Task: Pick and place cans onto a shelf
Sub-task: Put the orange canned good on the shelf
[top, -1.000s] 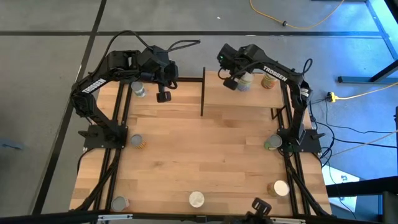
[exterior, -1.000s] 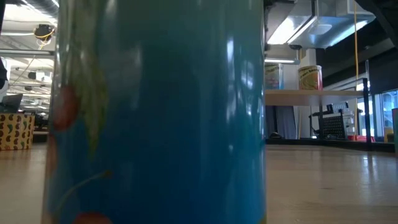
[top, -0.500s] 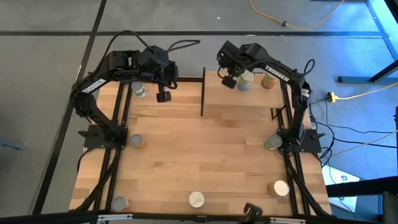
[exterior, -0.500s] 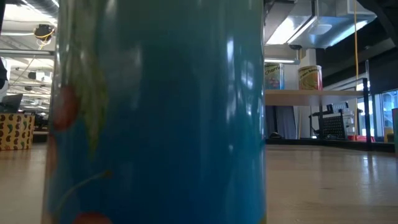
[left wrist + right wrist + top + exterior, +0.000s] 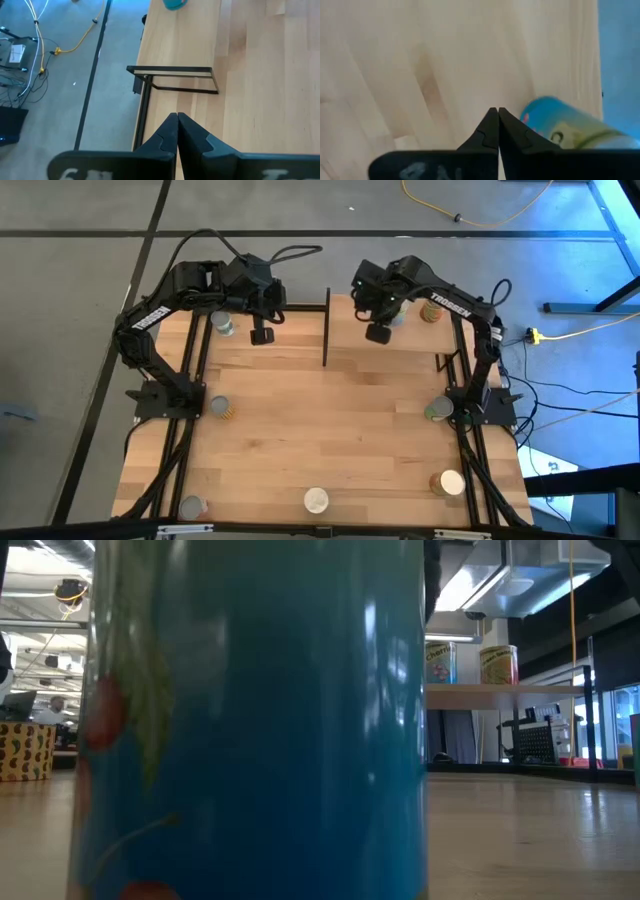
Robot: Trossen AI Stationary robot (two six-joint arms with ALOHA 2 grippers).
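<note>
Two cans stand upright on the raised shelf (image 5: 400, 340) at the far right: a blue-and-yellow can (image 5: 399, 315), also in the right wrist view (image 5: 570, 127), and a yellow can (image 5: 432, 310). Both show in the low view (image 5: 440, 662) (image 5: 498, 665). My right gripper (image 5: 378, 333) hangs shut over the shelf board, beside the blue-and-yellow can and apart from it, holding nothing. My left gripper (image 5: 263, 335) hangs shut and bare over the far left of the table. Another can (image 5: 222, 325) stands under the left arm.
Loose cans stand on the tabletop at the left (image 5: 220, 408), right (image 5: 437, 411), near right (image 5: 450, 482), near middle (image 5: 316, 500) and near left (image 5: 190, 507). The near-middle can (image 5: 250, 720) fills the low view. A black post (image 5: 326, 328) bounds the shelf's left side.
My right gripper, shut throughout, has drawn away from the blue-and-yellow can on the shelf toward the table's near edge, rising slightly and tipping to point more steeply down. Both shelf cans stay upright in place. The left arm has kept still.
</note>
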